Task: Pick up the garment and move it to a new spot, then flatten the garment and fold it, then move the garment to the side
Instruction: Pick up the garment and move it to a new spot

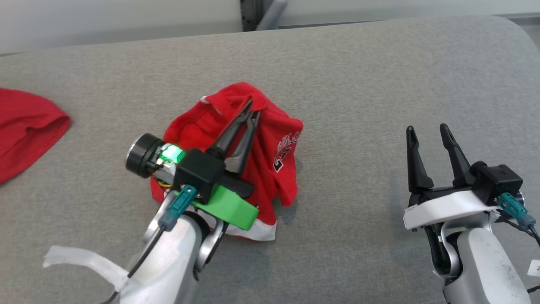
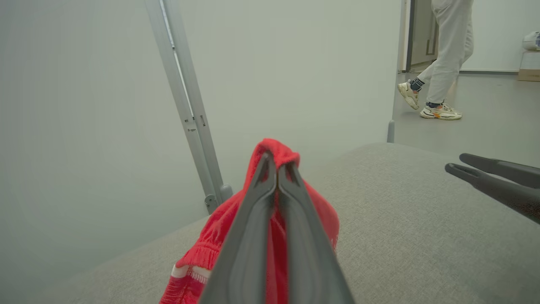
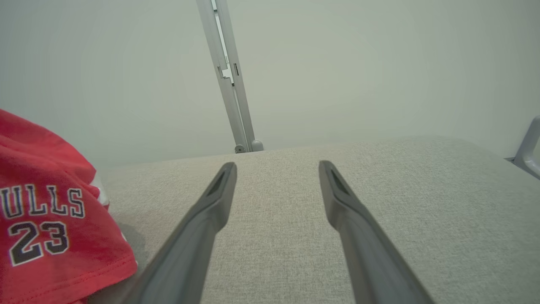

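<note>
A crumpled red garment (image 1: 280, 128) with white trim and black-and-white lettering lies bunched in the middle of the grey padded table (image 1: 371, 71). My left gripper (image 1: 254, 105) reaches across it and is shut on a fold near its far edge. In the left wrist view the shut gripper (image 2: 277, 164) pinches a peak of the red cloth (image 2: 276, 147), drawn up high off the surface. My right gripper (image 1: 426, 130) stands open to the right of the garment, apart from it and holding nothing. The right wrist view has its open gripper (image 3: 277, 168) over bare table, with the garment (image 3: 46, 211) at left.
Another red cloth (image 1: 25, 126) lies at the table's left edge. A slanted metal post (image 2: 185, 97) stands behind the table against a pale wall. A person (image 2: 445, 59) walks on the floor beyond the table's far right. My right gripper (image 2: 455, 163) shows at the left wrist view's right edge.
</note>
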{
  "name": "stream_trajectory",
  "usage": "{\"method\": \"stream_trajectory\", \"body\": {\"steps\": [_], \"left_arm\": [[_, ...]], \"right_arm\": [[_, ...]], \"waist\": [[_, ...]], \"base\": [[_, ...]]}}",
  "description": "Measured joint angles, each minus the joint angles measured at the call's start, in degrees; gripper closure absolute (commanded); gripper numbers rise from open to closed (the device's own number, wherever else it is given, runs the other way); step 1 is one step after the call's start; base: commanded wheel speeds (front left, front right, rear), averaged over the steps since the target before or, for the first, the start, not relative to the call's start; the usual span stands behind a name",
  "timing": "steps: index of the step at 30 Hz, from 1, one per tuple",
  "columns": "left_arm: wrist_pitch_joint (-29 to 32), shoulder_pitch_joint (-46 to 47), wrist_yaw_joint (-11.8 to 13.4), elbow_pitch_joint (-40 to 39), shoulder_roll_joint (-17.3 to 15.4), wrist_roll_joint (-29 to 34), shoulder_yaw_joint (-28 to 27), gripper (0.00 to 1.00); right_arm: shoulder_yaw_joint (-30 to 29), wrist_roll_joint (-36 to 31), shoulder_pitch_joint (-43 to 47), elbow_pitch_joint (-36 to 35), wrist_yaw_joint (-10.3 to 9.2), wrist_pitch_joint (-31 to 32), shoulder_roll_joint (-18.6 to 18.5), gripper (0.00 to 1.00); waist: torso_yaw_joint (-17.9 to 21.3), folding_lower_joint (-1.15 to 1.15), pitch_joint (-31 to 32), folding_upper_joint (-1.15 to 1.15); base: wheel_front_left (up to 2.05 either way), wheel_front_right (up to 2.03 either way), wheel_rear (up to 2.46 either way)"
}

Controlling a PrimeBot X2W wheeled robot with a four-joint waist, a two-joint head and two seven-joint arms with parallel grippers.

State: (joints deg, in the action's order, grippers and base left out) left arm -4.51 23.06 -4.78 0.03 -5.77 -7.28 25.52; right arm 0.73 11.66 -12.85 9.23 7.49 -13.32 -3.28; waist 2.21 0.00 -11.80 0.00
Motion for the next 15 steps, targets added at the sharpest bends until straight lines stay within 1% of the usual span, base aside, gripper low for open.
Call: {"method": "stream_trajectory", "body": {"steps": [7,11,15], "left_arm": [[0.63,5.52,-1.04,2.72,1.67,0.27,5.65,1.0],[1.35,6.7,-1.41,7.17,2.08,-0.21,8.34,1.0],[1.2,6.8,-2.09,12.16,2.3,-0.88,12.78,1.0]], "right_arm": [[-0.1,1.62,-0.43,0.83,0.0,-1.03,0.29,0.0],[0.27,3.71,-0.48,1.82,0.0,-1.42,0.3,0.0],[0.3,5.21,-0.52,2.42,0.0,-1.69,0.29,0.0]], "waist": [[7.22,0.0,-1.78,0.0],[10.86,0.0,-3.52,0.0],[13.05,0.0,-6.19,0.0]], "base": [[0.0,0.0,0.0],[0.0,0.0,0.0],[0.0,0.0,0.0]]}}
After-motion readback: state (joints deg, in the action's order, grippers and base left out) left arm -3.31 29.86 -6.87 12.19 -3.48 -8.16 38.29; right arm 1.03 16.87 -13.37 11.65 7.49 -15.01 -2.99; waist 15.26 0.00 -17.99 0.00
